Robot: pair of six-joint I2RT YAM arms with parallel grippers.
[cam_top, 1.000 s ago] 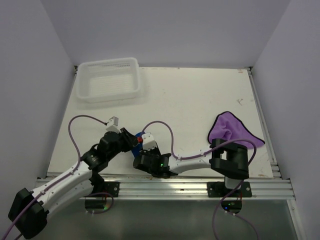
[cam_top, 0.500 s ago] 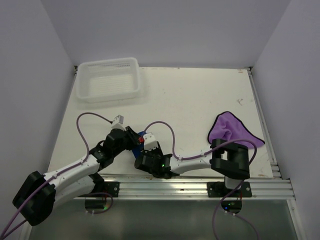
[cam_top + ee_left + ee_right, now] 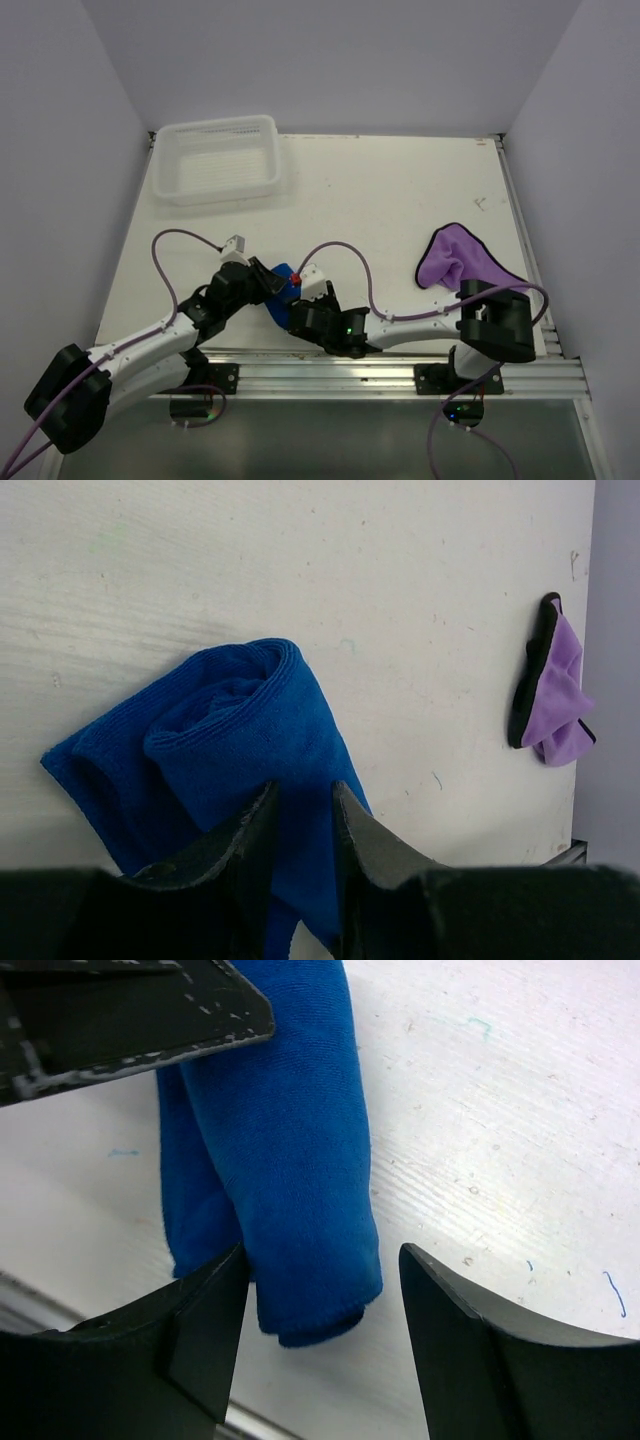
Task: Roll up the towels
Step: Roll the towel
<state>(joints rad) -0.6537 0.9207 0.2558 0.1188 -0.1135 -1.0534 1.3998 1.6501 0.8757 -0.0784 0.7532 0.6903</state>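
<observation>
My L gripper point(image 3: 304, 790) is narrow, pinching a fold of the blue towel point(image 3: 240, 750). The towel lies partly rolled near the front edge of the table point(image 3: 400, 200), betw. both arms. My R gripper point(image 3: 322, 1258) stands wide, fingers either side of the roll's end, one just touching cloth, not holding. The purple towel point(image 3: 455, 258) sits crumpled well apart, on the right. Basket point(image 3: 215, 160) at far-left corner.

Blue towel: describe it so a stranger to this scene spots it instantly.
Start at the white table and look along its near edge, just left of centre. There lies the blue towel, loosely rolled into a short tube. Only it is royal blue: the purple towel lies crumpled far to its right.
</observation>
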